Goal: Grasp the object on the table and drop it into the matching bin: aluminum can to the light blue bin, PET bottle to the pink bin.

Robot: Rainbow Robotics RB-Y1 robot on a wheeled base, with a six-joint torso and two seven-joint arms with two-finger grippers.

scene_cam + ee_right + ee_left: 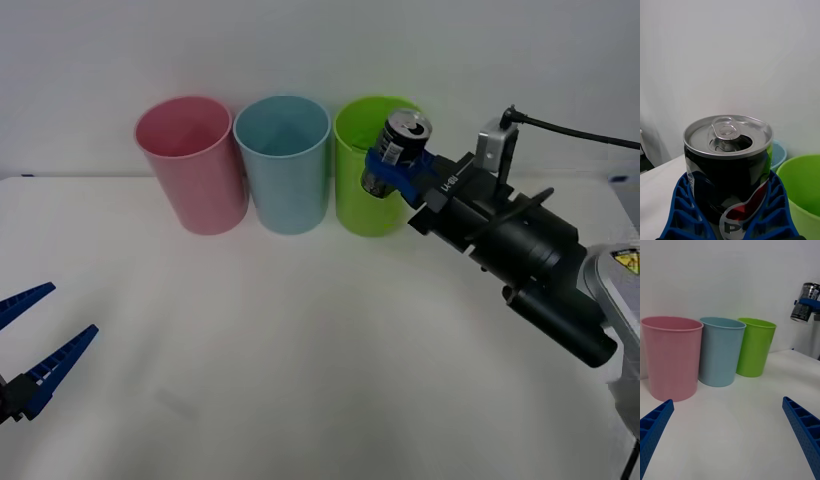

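The pull-tab top of the aluminum can (pixel 728 157) is shown close in the right wrist view; it is pinched by the right end effector (pixel 398 163), raised before the lime green cup (pixel 375 175). The left end effector (pixel 35 345) is held spread well above the counter (pixel 300 350).

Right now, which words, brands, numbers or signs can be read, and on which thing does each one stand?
"P": first letter of a cut-off logo on the aluminum can held in the right pincer.
White marking on the black wrist block: too small to read.
Yellow warning sign on the right arm: no readable text.
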